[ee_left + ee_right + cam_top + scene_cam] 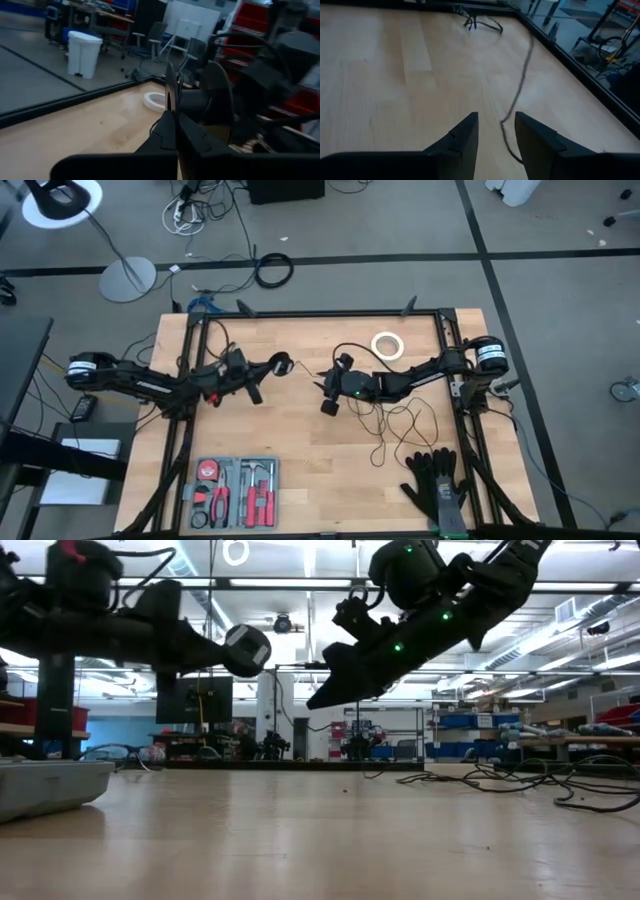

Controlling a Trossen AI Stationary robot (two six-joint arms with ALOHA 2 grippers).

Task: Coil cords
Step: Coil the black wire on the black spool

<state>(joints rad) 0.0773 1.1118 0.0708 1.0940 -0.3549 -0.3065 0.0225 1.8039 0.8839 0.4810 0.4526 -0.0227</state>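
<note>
Overhead, left hand [272, 366] grips the puck [283, 362]; right hand [326, 392] parted, cord [520, 85] seemingly between.

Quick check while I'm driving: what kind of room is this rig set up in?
Most likely a robotics lab or workshop. The low view shows storage shelving with bins behind the wooden table, cables lie on the floor, and a tool tray sits on the table.

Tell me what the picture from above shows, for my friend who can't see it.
Two dark robot arms meet over a wooden table. The left gripper is shut on a small round black puck; the right gripper is open, and the thin black cord lies in loose loops behind it.
</note>
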